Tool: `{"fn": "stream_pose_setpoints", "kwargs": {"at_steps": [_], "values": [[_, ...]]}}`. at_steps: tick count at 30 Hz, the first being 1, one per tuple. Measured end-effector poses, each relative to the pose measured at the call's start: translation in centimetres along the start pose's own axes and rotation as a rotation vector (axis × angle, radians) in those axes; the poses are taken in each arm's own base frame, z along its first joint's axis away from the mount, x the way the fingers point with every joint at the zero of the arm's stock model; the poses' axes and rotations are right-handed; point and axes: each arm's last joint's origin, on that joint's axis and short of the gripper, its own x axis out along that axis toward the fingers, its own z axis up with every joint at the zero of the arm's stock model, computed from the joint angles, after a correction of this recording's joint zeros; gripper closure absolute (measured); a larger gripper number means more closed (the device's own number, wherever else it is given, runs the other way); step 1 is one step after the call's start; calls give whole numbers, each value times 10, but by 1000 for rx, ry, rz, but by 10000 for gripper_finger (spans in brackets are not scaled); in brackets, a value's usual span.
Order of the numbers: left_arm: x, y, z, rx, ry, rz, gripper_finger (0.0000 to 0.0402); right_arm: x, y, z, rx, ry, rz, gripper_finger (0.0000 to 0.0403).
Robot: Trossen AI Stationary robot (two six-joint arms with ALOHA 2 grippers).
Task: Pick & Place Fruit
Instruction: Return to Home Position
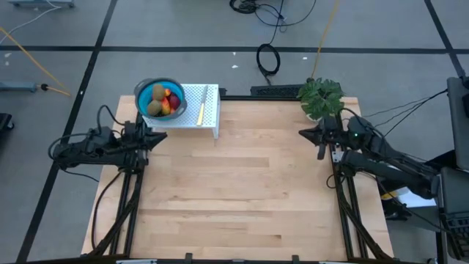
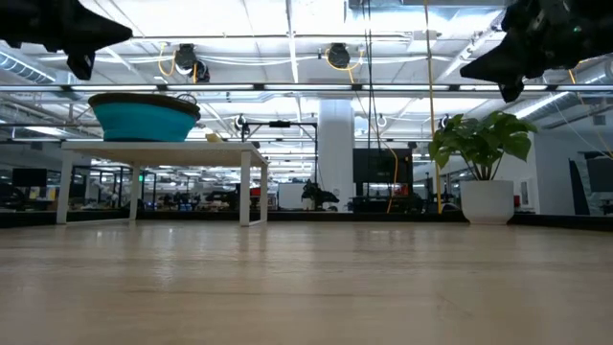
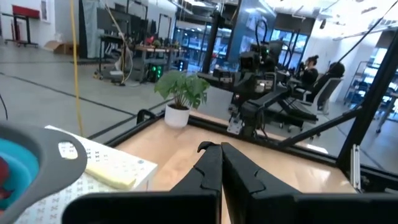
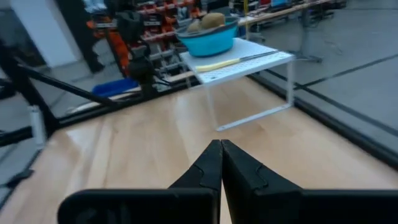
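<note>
The fruit [image 1: 165,102] lies in a teal bowl [image 1: 145,93] with a grey rim, which stands on a white perforated rack [image 1: 209,116] at the table's far left; I make out brown-green kiwis [image 4: 206,22], a red and an orange piece. My left gripper [image 1: 163,137] hangs shut above the table just near of the rack. My right gripper [image 1: 302,133] hangs shut at the far right, beside the plant. Neither touches anything.
A pale yellow utensil [image 1: 203,103] lies on the rack beside the bowl. A leafy plant in a white pot [image 1: 320,97] stands at the far right corner. The wooden table [image 1: 234,198] stretches bare between the arms. A person sits beyond the table [image 3: 311,68].
</note>
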Motion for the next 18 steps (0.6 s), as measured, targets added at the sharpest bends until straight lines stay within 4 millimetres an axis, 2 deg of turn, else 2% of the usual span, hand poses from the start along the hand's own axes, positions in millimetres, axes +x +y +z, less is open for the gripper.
{"fn": "stream_pose_setpoints", "kwargs": {"at_steps": [9, 18], "values": [[1, -1, -1, -24, 10, -40, 401, 14, 13, -19, 57, -36, 227, 403], [4, -2, -6, -57, -11, -74, 401, 17, 31, -36, 66, -1, 407, 403]]}}
